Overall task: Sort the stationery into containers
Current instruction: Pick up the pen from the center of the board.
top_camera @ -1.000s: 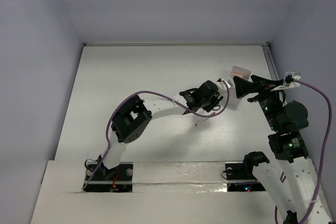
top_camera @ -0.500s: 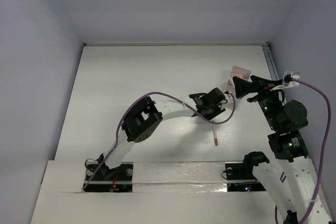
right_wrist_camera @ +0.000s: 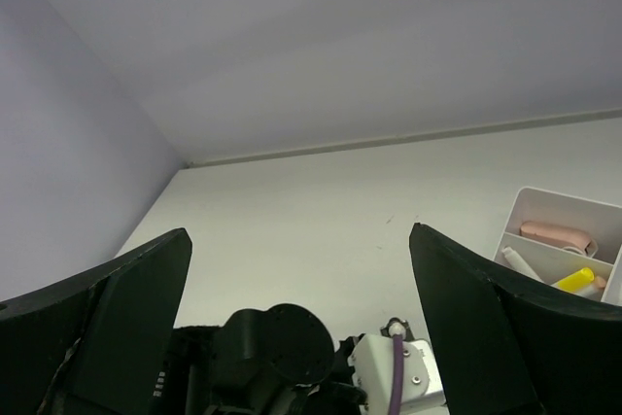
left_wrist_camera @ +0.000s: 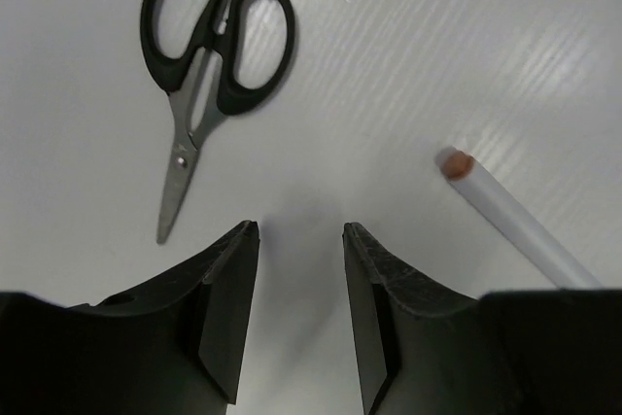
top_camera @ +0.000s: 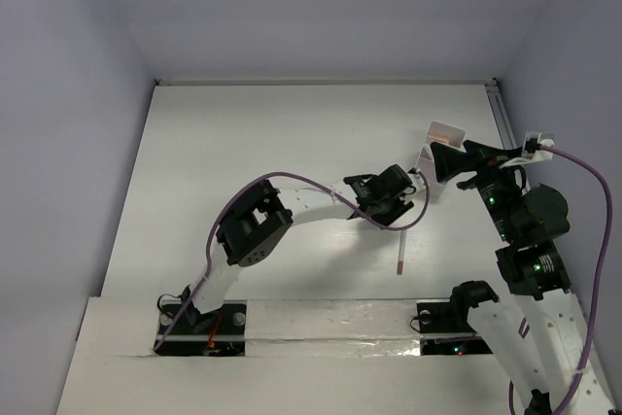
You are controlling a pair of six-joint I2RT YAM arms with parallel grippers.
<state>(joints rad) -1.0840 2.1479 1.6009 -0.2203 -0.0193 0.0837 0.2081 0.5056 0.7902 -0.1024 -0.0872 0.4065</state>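
So compared with 1 second ago, the white pen [top_camera: 400, 258] is found lower down on the table [top_camera: 243, 162], closer to the arm bases. It's lying flat with its red end toward the near edge. Back then it was seen slanted right under the left gripper [top_camera: 389, 193]. Half a second ago it was already lying about where it is now.

The left arm's elbow is pulled back a bit to the left since then. In the left wrist view, the jaws are held partly apart with nothing pinched between them. The black-handled scissors [left_wrist_camera: 209, 65] are seen flat just ahead of them, blades shut, and the pen is off to the right, touching neither.

The right gripper [right_wrist_camera: 299, 232] is spread wide and empty, unchanged across all 3 top views. The white container [right_wrist_camera: 530, 196] is seen just to its right, with a yellow-ended pen [right_wrist_camera: 573, 281] and a pinkish piece [right_wrist_camera: 556, 236] in separate compartments.
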